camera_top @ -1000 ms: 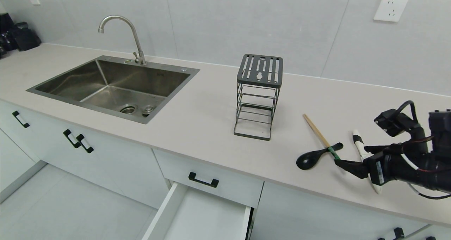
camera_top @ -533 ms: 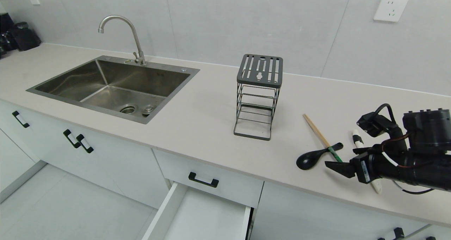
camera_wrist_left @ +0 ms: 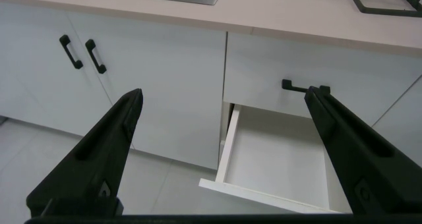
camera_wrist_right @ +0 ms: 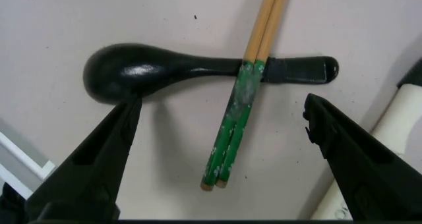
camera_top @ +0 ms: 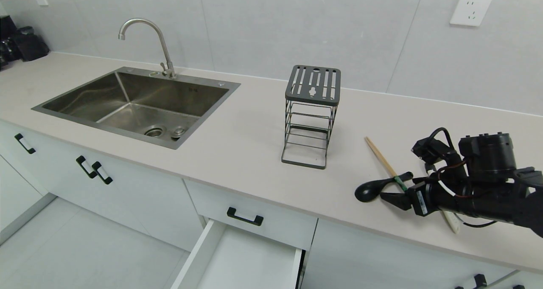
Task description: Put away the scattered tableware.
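Observation:
A black spoon [camera_top: 373, 189] lies on the counter near its front edge, at the right. A pair of wooden chopsticks [camera_top: 382, 159] with green tips crosses over its handle. My right gripper [camera_top: 396, 190] hovers open just above them, its fingers either side of the spoon [camera_wrist_right: 151, 69] and the chopsticks' [camera_wrist_right: 254, 59] green ends. A white utensil [camera_wrist_right: 395, 125] lies right beside them, mostly behind my right arm in the head view. My left gripper [camera_wrist_left: 224, 95] is open and empty, low in front of the cabinets, facing the open drawer [camera_wrist_left: 277, 158].
A dark wire rack [camera_top: 311, 115] stands mid-counter, left of the utensils. A steel sink [camera_top: 135, 104] with a tap is at the left. Below the counter a white drawer [camera_top: 242, 259] is pulled out. Cabinet doors carry black handles [camera_top: 93, 170].
My right arm has moved left along the counter's front, bringing the open gripper from beside the white utensil to over the spoon handle and chopstick tips. The spoon has moved slightly left.

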Robot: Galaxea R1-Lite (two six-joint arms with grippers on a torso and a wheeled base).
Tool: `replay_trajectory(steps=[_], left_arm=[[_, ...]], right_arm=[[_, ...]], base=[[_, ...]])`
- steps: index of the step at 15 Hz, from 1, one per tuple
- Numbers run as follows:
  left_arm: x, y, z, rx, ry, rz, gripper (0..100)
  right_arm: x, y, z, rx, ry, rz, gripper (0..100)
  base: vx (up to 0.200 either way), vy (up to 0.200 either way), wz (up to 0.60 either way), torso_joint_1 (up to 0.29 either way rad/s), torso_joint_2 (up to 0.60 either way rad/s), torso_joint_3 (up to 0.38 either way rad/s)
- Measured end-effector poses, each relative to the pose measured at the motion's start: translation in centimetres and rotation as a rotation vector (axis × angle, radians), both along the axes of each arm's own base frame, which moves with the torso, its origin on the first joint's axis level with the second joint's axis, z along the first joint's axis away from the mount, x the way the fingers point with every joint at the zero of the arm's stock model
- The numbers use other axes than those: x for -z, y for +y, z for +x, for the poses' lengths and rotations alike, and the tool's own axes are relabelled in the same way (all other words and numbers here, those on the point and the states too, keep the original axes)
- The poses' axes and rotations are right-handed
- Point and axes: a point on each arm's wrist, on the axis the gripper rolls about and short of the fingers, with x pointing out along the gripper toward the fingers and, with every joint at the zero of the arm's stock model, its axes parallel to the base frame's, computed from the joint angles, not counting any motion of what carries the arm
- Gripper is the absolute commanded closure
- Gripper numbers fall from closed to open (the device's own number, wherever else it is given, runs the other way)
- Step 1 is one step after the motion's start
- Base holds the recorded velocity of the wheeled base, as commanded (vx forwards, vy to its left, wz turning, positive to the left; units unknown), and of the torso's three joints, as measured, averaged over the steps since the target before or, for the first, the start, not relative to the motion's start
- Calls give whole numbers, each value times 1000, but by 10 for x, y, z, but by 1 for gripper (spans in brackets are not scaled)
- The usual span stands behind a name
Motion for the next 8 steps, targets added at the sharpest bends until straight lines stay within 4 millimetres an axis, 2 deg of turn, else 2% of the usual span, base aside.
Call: replay_trajectory(steps=[5, 6, 8], left_arm=[[0, 0, 0, 0, 0, 0, 0], [0, 0, 0, 0, 0, 0, 0], [0, 0, 0, 0, 0, 0, 0]], right_arm=[[4, 2, 7, -4, 8, -1, 0], [5, 1, 8, -1, 11, -1, 100], [4, -1, 11, 9, 8, -1, 100]], base=[[0, 0, 0, 0, 0, 0], [0, 0, 0, 0, 0, 0], [0, 0, 0, 0, 0, 0]])
